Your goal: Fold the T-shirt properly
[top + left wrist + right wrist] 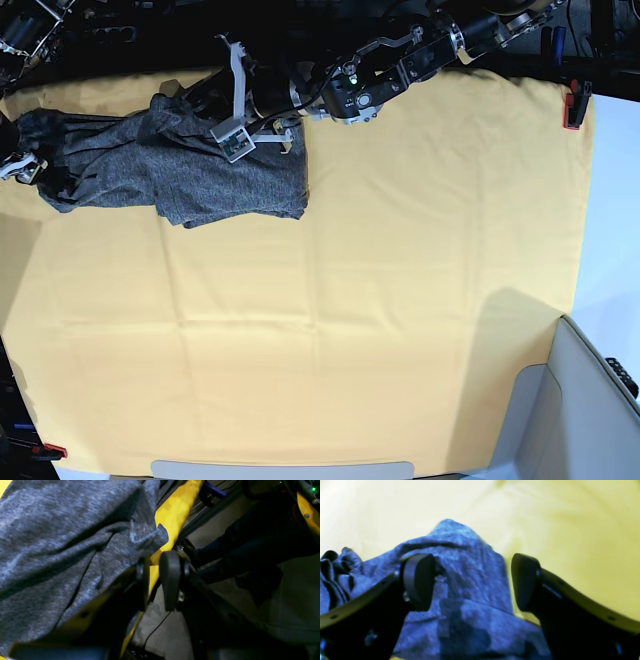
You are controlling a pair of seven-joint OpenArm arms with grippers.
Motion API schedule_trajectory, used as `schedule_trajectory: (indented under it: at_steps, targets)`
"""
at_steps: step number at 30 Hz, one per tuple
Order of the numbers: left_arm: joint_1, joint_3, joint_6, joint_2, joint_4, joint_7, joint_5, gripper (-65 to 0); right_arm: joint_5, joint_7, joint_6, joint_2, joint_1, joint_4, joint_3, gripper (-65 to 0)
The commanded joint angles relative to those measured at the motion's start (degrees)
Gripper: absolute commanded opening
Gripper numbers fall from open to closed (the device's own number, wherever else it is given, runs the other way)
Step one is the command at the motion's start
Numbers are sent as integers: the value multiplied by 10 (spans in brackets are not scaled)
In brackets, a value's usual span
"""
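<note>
The dark grey T-shirt (200, 175) lies bunched and partly folded at the back left of the yellow table cloth (350, 300). My left gripper (250, 140) is at the shirt's back right part, by the table's back edge. In the left wrist view its jaws (155, 562) stand a narrow gap apart with nothing between them, beside a shirt (62, 542) flap. My right gripper (472, 580) is wide open just above a raised fold of the shirt (470, 562). In the base view it (22, 168) is at the shirt's far left end.
The table's back edge (172, 512) drops to floor, cables and dark frame parts (250, 545). Red clamps hold the cloth at the back right (570, 108) and front left (50, 452). A grey-white block (590, 400) stands at the front right corner.
</note>
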Motion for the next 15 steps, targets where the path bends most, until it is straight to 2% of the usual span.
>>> schedule_trajectory:
  at_steps: [1,5,15]
  targets:
    - [-6,-2,-4,5,9,-12,-3,-540,-25,-54,-2,-10,-7,-5,-7,-176]
    - [-6,-3,-4,5,8,-12,-3,-540,-20,-78,-2,-19,-8,1,-5,-177]
    - [-7,-3,-4,6,8,-11,-3,-541,-8,-79,-2,-31,-58,53,-4,-190]
